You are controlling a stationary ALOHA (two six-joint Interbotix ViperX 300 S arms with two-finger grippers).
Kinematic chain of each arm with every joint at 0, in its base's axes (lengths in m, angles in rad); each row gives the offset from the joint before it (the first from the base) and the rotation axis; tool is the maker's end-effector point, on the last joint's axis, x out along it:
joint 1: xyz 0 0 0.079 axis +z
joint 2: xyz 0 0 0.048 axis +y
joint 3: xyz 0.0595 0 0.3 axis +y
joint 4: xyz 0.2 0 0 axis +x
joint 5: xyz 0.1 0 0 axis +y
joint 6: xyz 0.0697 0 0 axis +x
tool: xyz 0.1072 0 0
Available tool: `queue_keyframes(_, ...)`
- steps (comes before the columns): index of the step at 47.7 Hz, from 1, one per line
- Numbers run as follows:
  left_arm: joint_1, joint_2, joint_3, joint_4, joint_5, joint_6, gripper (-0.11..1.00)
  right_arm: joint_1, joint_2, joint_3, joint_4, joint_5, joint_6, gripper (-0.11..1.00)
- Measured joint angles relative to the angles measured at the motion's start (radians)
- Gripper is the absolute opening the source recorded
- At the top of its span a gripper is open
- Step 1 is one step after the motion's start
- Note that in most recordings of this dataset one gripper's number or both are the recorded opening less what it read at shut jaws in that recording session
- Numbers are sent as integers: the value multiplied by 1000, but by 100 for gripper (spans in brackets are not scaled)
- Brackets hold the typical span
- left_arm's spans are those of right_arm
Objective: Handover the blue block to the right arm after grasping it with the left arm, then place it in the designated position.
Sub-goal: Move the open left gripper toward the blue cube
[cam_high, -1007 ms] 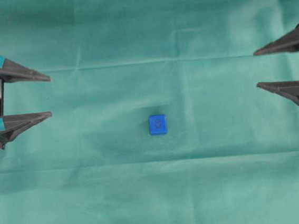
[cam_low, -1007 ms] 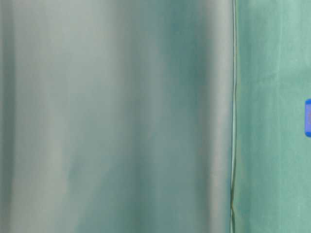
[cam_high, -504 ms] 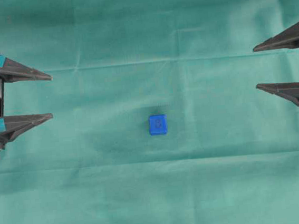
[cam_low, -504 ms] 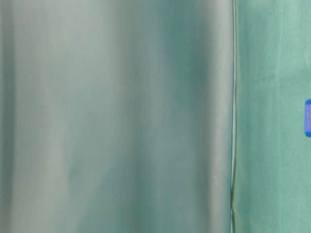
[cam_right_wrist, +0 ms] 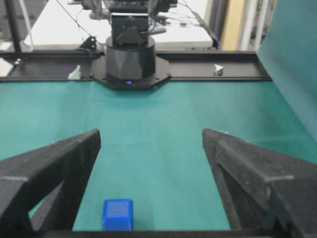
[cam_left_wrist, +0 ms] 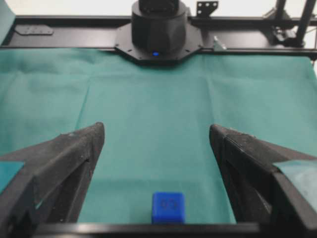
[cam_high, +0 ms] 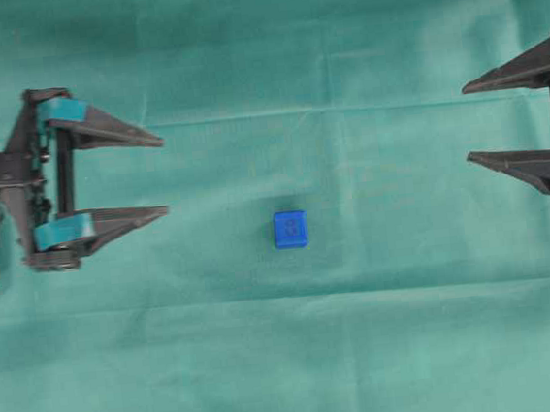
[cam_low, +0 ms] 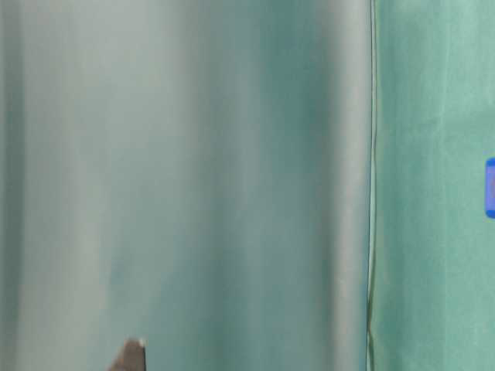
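The cloth (cam_high: 338, 54) over the tabletop is plain green with pale crease lines. The block (cam_high: 291, 230) is bright blue, with a faint darker mark on its top. The left hand (cam_high: 160, 174) at 9 o'clock is black with teal tape (cam_high: 59, 112) at each finger base. The right hand (cam_high: 466, 123) at 3 o'clock is all black.

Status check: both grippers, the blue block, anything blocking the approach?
Left gripper open, empty, short of the block. Right gripper open, empty, at the right edge. Blue block flat on the green cloth, untouched. Nothing between left gripper and block.
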Motion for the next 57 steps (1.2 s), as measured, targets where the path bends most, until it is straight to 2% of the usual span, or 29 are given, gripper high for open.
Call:
queue_keyframes(19, 2, 245, -202, 0, -14, 2, 100, 0, 0, 0, -3, 0, -3, 94)
queue_keyframes(33, 8, 337, -308, -2, 12, 3, 100, 0, 0, 2, -5, -2, -3, 94)
queue_keyframes(48, 23, 357, -347, 0, 152, -15, 100, 0, 0, -3, -3, -2, -3, 94)
queue_keyframes(54, 23, 382, -385, -2, 255, -20, 100, 0, 0, -3, -5, -2, -3, 94)
queue_keyframes(57, 23, 400, -422, 0, 342, -20, 100, 0, 2, -3, -5, 0, -3, 94)
